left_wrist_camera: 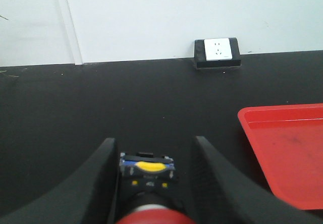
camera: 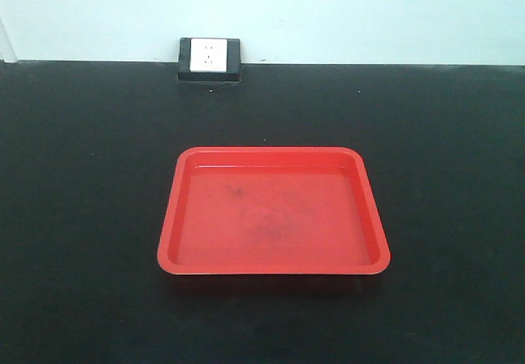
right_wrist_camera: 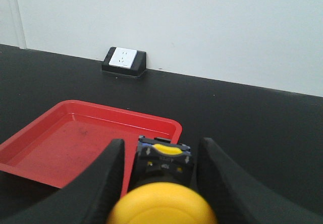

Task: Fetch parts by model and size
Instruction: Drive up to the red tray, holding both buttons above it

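Low in both wrist views, left gripper (left_wrist_camera: 153, 140) pinches the red-capped push-button (left_wrist_camera: 149, 183), right gripper (right_wrist_camera: 162, 142) the yellow-capped push-button (right_wrist_camera: 164, 181); each should clear the rim of the red tray (camera: 271, 152) before letting go.

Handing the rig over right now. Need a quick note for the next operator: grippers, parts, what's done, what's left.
Left gripper: shut on the red-capped switch, held over the table, left of the red tray.
Right gripper: shut on the yellow-capped switch, to the right of the tray.
Tray: nothing in it. Neither arm shows in the front view.
Done: both switches are in hand.
Left: probably carry each over the tray, set it down and release.
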